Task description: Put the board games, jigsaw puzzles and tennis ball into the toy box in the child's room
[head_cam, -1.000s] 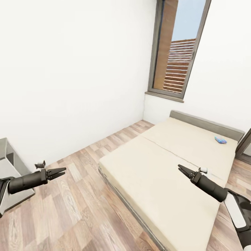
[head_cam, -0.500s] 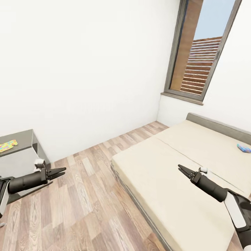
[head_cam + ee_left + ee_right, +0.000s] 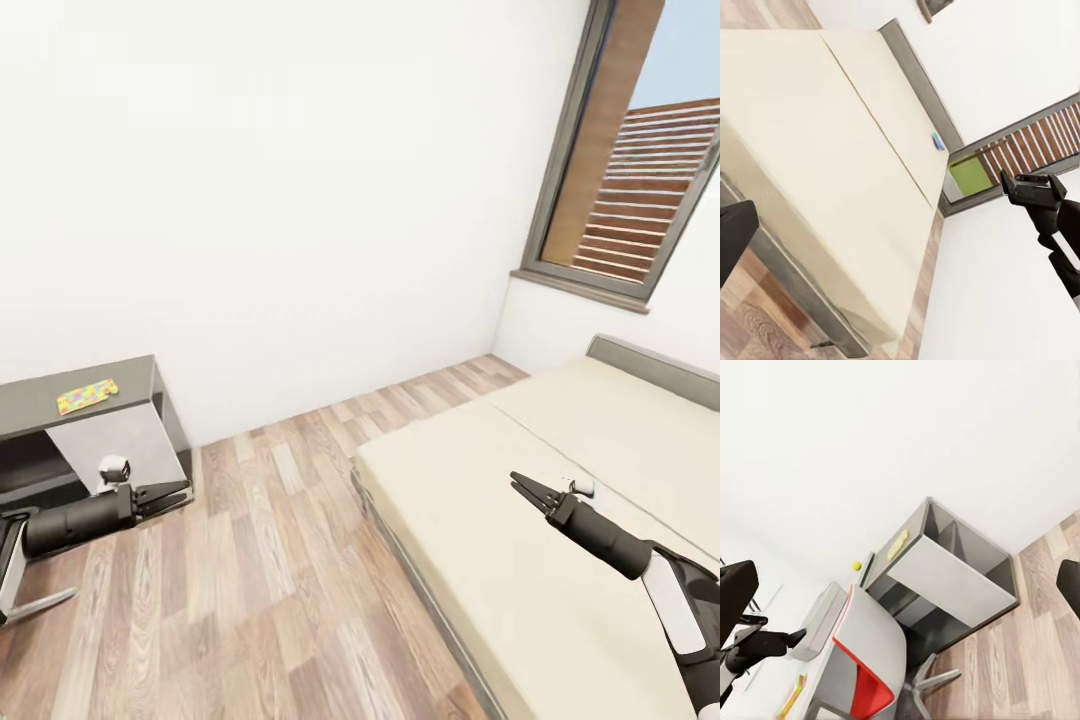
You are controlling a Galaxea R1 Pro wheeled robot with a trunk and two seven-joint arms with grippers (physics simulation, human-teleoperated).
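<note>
**A:** What has changed over the last second?

**B:** The whole picture has slid, so the head has turned, not the things. The tall grey-framed window has run off toward the right edge. A grey-sided desk has come into sight on the left, beyond the wood plank floor. The wide cream bed now sits lower right.

**A:** What does that mean for the job?

**B:** I'd judge the robot is turning from the bed toward the surface where the toys go. Nothing looks packed yet.

**A:** Are the hands carrying anything?

**B:** No. The left fingers are a narrow fork apart, empty, out over the floor. The right fingers are likewise slightly parted and empty, above the mattress.

**A:** Where are the toys?

**B:** A thin flat yellow, pink and blue jigsaw puzzle lies flat on the surface. Its long side runs along the desk's length. The right wrist view shows a small yellow-green tennis ball near a shallow light grey toy box. A small blue board game lies on the bed near the headboard, too small to tell which way it points.
</note>
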